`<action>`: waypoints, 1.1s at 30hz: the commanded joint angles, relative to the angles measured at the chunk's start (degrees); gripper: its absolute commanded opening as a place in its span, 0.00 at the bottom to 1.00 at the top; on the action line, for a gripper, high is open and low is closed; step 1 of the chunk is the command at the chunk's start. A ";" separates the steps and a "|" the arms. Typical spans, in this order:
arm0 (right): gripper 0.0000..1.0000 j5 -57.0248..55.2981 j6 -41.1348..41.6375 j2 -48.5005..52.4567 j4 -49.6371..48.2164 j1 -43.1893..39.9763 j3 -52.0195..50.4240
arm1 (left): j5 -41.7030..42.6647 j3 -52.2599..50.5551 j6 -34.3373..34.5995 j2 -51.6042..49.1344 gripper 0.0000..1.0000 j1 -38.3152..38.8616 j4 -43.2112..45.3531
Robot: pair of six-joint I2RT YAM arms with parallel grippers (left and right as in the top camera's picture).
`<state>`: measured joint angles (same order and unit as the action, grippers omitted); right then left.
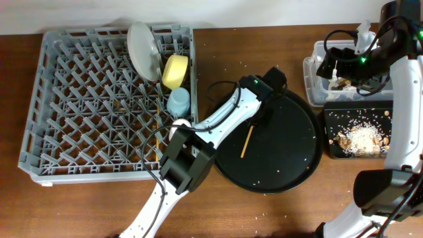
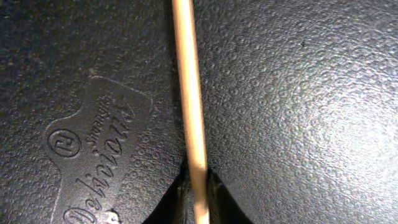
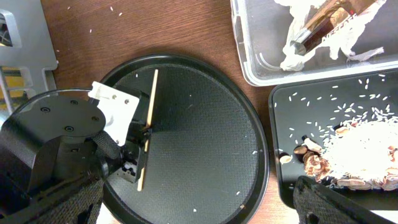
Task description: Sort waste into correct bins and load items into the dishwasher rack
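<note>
My left gripper is shut on one thin wooden chopstick, low over the large round black tray. A second chopstick is in the dishwasher rack. The grey dishwasher rack holds the grey plate, the yellow bowl and the light-blue cup; the white cup is mostly hidden by my left arm. My right gripper is open and empty, high above the clear tub with napkins and the wrapper.
The shallow black rectangular tray holds rice and brown scraps at the right. A few rice grains lie on the round tray and the wooden table. The left arm stretches from the front edge across the rack's right corner.
</note>
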<state>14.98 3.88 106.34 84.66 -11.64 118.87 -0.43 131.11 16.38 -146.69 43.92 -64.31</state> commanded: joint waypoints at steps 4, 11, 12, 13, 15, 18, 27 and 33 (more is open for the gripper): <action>0.98 -0.50 -0.26 -0.13 0.00 -0.02 0.17 | -0.57 7.17 -0.61 -1.57 0.00 -0.11 -4.57; 0.98 -0.48 -0.26 -0.13 0.00 -0.02 0.17 | -6.10 48.65 -2.97 2.89 0.00 -13.60 -32.33; 0.98 -0.50 -0.26 -0.13 0.00 -0.02 0.17 | -5.03 48.54 -3.41 4.96 0.00 -16.04 -32.41; 0.98 -0.50 -0.26 -0.13 0.00 -0.02 0.17 | -3.19 48.50 -3.43 7.41 0.00 -18.40 -32.41; 0.99 -0.50 -0.26 -0.13 0.00 -0.02 0.17 | -2.84 47.41 -5.86 13.18 0.00 -22.60 -32.41; 0.98 -0.48 -0.26 -0.13 0.00 -0.02 0.17 | -3.91 35.74 -5.86 22.08 0.00 -25.00 -32.39; 0.98 -0.50 -0.26 -0.13 0.00 -0.02 0.17 | -8.57 -23.37 -4.15 30.95 0.00 -32.94 -12.17; 0.98 -0.48 -0.26 -0.13 0.00 -0.02 0.17 | -8.66 -35.78 -4.31 30.97 0.11 -32.96 0.70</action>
<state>14.98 3.90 106.34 84.64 -11.64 118.87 -8.86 95.64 12.82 -116.73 11.27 -64.40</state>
